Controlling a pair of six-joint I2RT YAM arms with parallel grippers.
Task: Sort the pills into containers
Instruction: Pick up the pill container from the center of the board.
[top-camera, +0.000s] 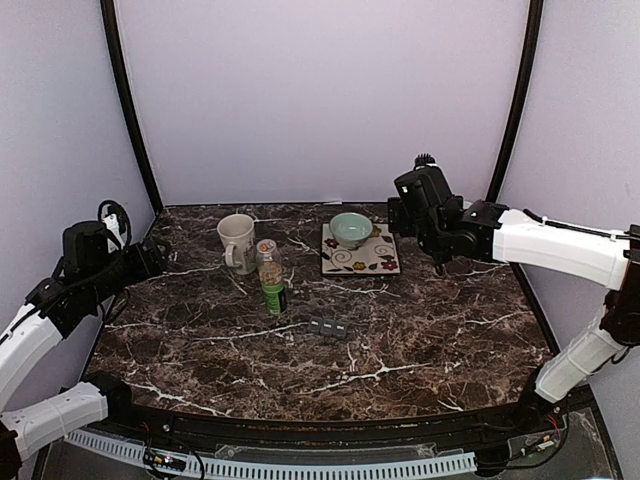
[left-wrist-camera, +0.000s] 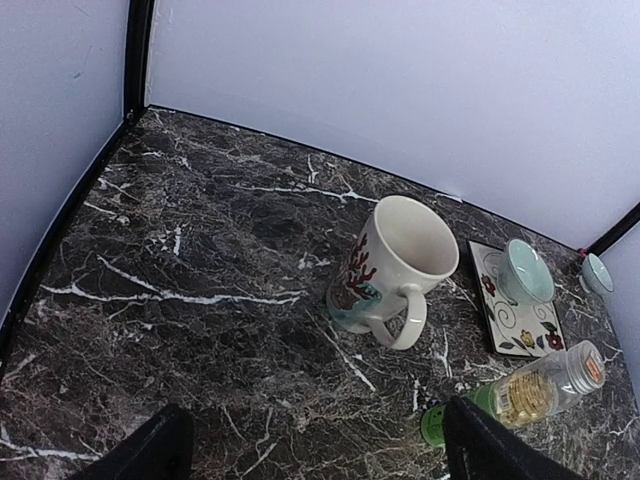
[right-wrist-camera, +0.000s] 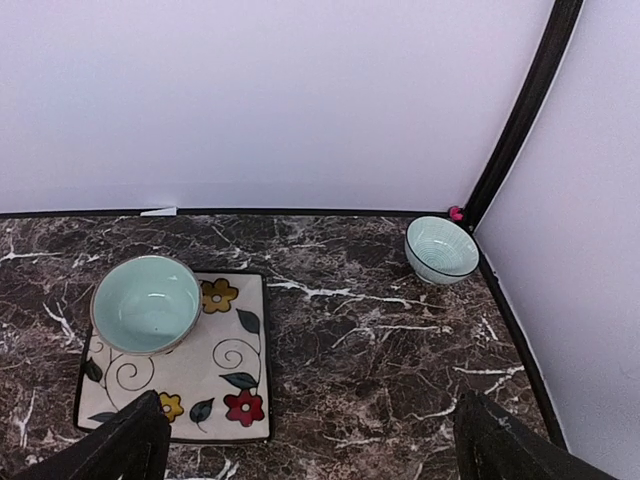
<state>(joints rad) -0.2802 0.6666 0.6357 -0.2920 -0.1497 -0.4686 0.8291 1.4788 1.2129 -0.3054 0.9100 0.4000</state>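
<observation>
The pills (left-wrist-camera: 524, 396) show as a tan mass inside a clear, green-based bottle (top-camera: 271, 282) standing upright on the marble bench (top-camera: 420, 340), just beside the cream mug (top-camera: 236, 242). The containers (top-camera: 327, 326), a dark grey strip of three joined compartments, sit near the bench's middle, a little apart from the bottle. A pale green bowl (top-camera: 351, 229) rests on a floral square plate (top-camera: 378, 262). The left gripper (left-wrist-camera: 312, 430) and right gripper (right-wrist-camera: 310, 420) both hang above the bench, jaws spread wide, holding nothing.
</observation>
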